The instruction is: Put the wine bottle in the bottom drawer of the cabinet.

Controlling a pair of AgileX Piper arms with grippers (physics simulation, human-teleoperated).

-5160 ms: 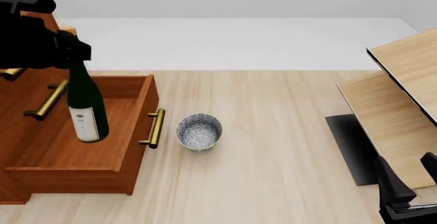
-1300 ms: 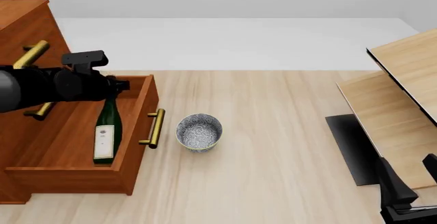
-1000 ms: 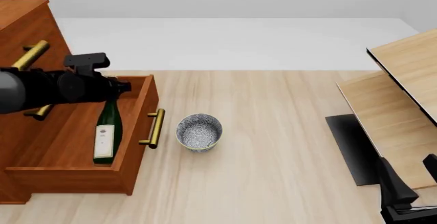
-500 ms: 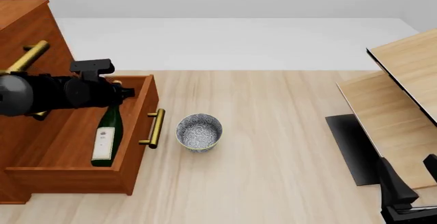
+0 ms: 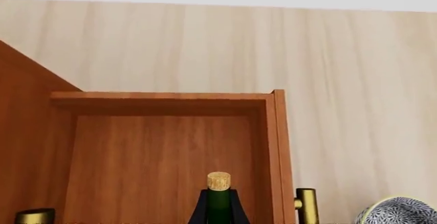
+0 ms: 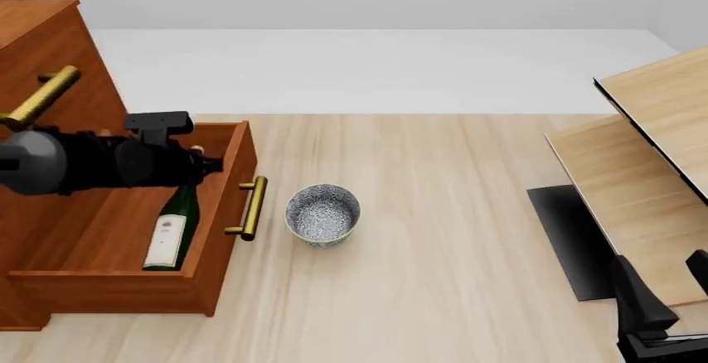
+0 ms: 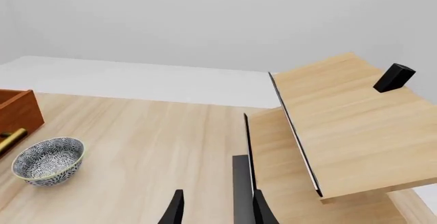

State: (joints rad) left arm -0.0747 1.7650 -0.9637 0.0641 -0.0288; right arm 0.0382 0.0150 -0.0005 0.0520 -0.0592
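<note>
Green wine bottle [image 6: 172, 224] lies tilted inside the cabinet's [image 6: 39, 40] open bottom drawer [image 6: 122, 284].

All three views share the bowl [image 6: 322, 213].

Wood, glass, brass and glazed ceramic

The bottom drawer [image 6: 122, 247] is smooth reddish-brown wood with a shiny brass bar handle [image 6: 254, 207]; inside it lies the glossy dark green glass wine bottle [image 6: 172, 228] with matt white paper label; beside the drawer, a speckled glazed bowl [image 6: 322, 214] sits on pale matt wood table [image 6: 443, 239].
</note>
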